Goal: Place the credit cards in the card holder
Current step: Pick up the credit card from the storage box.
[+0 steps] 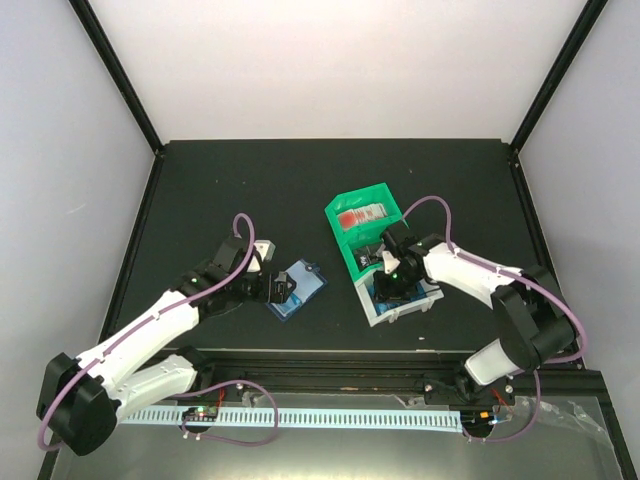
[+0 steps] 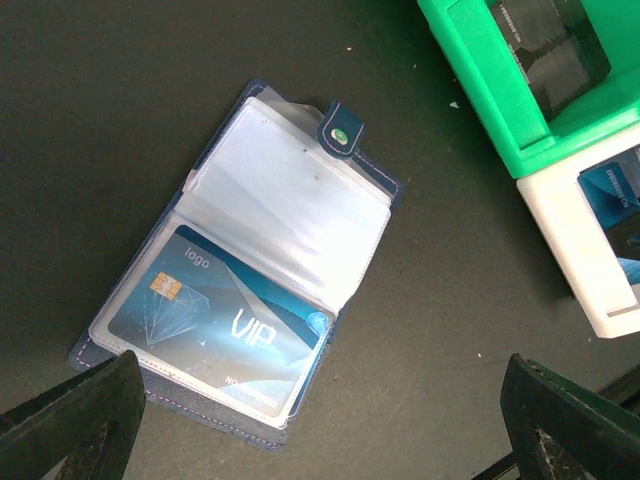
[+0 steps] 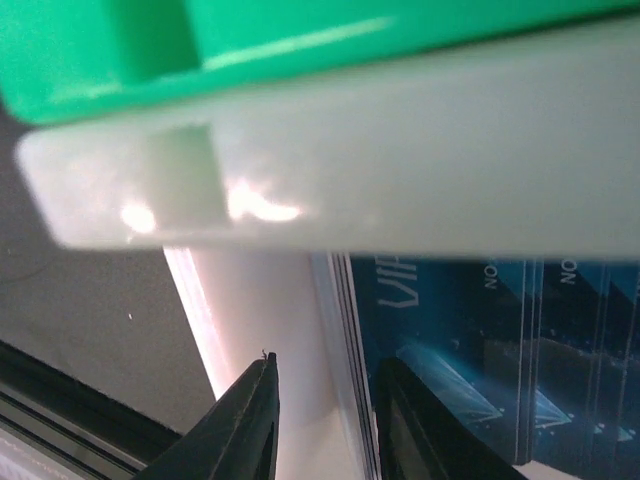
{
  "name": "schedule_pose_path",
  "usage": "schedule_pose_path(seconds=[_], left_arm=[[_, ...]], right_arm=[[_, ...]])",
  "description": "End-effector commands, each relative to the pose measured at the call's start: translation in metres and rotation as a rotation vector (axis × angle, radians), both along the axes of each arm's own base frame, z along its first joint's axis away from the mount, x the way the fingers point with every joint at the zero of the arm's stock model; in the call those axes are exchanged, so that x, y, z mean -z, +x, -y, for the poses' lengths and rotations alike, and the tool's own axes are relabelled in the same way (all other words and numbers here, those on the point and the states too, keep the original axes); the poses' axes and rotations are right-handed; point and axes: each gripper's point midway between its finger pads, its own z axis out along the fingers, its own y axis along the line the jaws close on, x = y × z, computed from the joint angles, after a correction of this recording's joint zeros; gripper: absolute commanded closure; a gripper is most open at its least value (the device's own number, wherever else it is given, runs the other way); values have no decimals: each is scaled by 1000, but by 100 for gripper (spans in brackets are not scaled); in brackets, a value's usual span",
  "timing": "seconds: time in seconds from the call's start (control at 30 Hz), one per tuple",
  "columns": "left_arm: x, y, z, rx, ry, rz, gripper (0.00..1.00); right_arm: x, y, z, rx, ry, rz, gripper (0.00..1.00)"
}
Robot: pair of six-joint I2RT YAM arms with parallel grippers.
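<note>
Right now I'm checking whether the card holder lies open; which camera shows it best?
The left wrist view: the card holder lies open mid-frame, large, one blue card on it. The top external view shows it small, by the left gripper. The right wrist view misses it.

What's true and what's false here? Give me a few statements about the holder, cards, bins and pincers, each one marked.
1. The holder lies open. True.
2. It carries a blue card. True.
3. The left pincer is shut on a card. False: it is wide open and holds nothing.
4. The other cards lie in the green bin. False: they lie in the white bin.
5. The right pincer reaches into the white bin. True.
</note>
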Motion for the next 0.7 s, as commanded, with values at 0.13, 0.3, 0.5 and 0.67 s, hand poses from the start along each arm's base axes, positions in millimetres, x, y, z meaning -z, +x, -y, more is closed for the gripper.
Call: schedule_pose_path(seconds=[0.13,0.3,0.5,0.67], left_arm=[[-7,2,-4,-25,-6,19,1],[-7,1,-5,-32,-10,18,1],[-5,1,-5,-37,-12,11,1],[-4,1,-4,-40,-17,8,1]], right_arm=[[-14,17,-16,2,71,52,79],[-21,13,-16,-1,81,49,82],[-27,11,-14,-2,78,56,84],[-27,10,-12,-8,73,58,87]])
